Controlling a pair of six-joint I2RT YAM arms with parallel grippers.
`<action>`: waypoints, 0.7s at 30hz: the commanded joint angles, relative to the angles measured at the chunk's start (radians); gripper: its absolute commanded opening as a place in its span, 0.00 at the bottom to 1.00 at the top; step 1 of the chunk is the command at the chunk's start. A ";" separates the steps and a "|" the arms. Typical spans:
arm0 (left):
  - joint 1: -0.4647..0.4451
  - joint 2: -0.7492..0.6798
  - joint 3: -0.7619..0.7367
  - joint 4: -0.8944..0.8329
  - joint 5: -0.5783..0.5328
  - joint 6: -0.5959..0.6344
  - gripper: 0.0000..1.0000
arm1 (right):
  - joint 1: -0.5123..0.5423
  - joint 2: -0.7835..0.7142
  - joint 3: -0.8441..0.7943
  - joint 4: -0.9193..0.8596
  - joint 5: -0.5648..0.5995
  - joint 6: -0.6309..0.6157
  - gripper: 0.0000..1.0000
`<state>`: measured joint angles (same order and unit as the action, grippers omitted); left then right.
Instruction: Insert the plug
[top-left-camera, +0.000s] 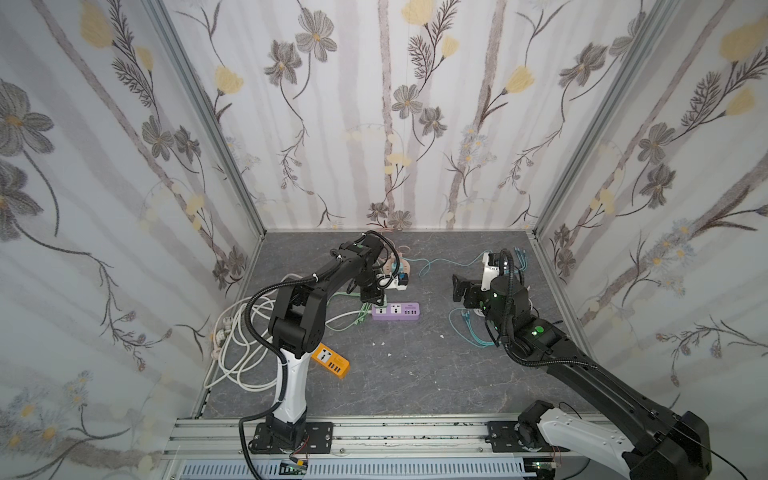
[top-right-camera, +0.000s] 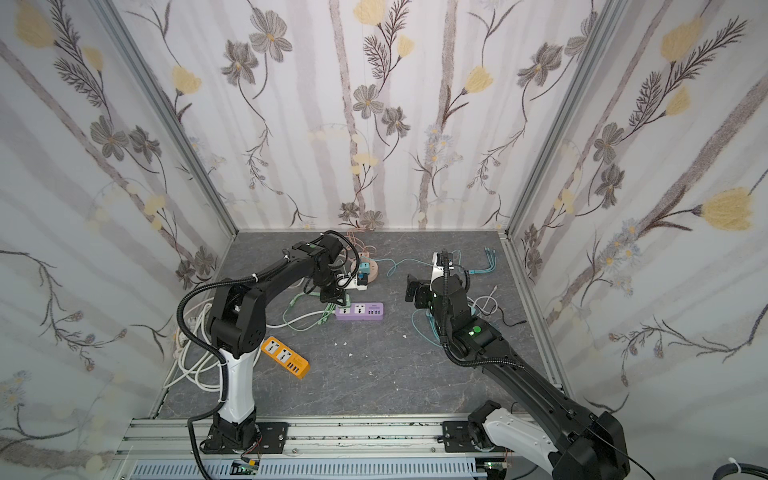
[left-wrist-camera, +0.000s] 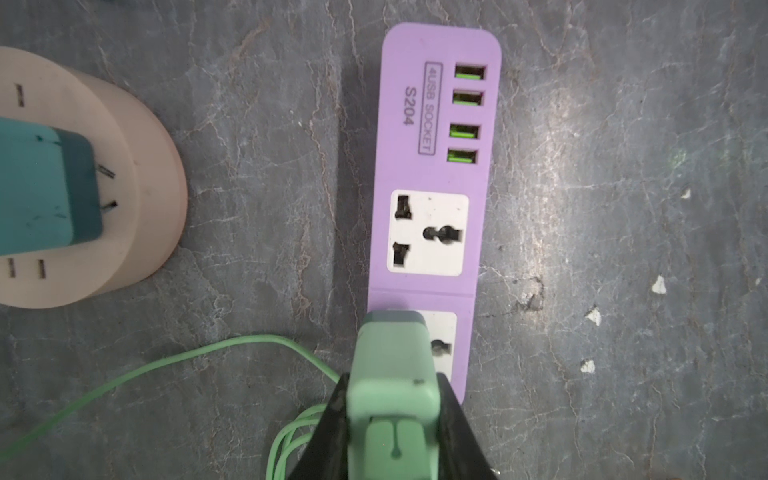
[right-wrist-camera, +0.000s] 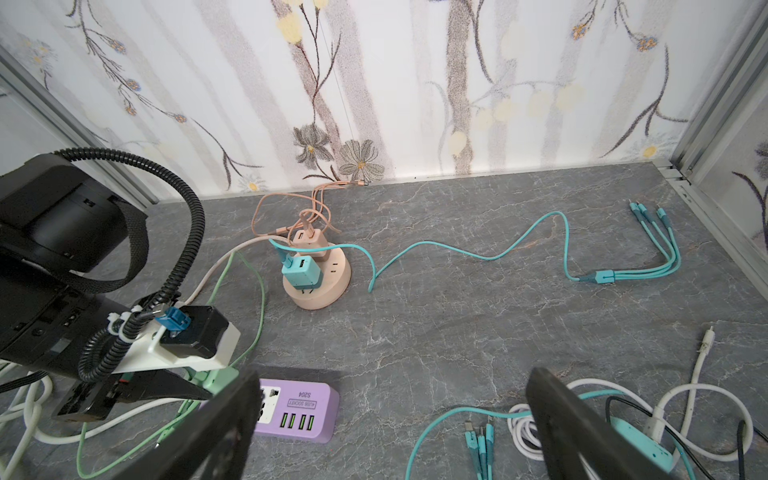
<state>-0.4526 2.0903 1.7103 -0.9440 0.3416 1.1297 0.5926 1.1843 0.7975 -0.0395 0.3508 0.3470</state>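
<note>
Grey marbled desk (top-left-camera: 415, 374) was boxed by flowered walls (top-left-camera: 374, 104) at its left, far and right edges, and we found the arm rail (top-left-camera: 415, 432) along its front edge. We saw the purple power strip (top-left-camera: 395, 311) lying flat near the desk's middle.

The left gripper (left-wrist-camera: 392, 395) was clamped on the green plug (left-wrist-camera: 392, 361), one finger on each side. The plug's body overlapped the strip's end socket nearest that gripper; we could not tell whether its pins were seated. The second socket and the four USB ports lay uncovered.

The round socket hub (left-wrist-camera: 137, 208), carrying a teal charger (left-wrist-camera: 41, 191), stood near the strip toward the far edge, with bare desk between them. White cables (top-left-camera: 237, 345) crowded the left edge, and an orange power strip (top-left-camera: 330, 361) lay just beside the left arm.

The right gripper (right-wrist-camera: 390, 374), jaws wide apart, hung over the desk's right half above teal cables (right-wrist-camera: 480, 451). Between the purple strip and the front edge we saw bare desk.
</note>
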 joint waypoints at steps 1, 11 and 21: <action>-0.001 0.033 0.007 -0.046 -0.043 0.039 0.00 | 0.000 -0.003 -0.001 0.034 0.017 0.010 0.99; 0.005 0.070 -0.078 -0.014 -0.064 0.042 0.00 | 0.000 -0.012 -0.010 0.029 0.022 0.015 0.99; 0.023 0.031 -0.189 0.107 -0.039 0.011 0.00 | -0.001 -0.032 -0.020 0.026 0.032 0.009 0.99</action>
<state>-0.4252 2.0895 1.5799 -0.8139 0.4393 1.1538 0.5926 1.1572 0.7830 -0.0422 0.3668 0.3576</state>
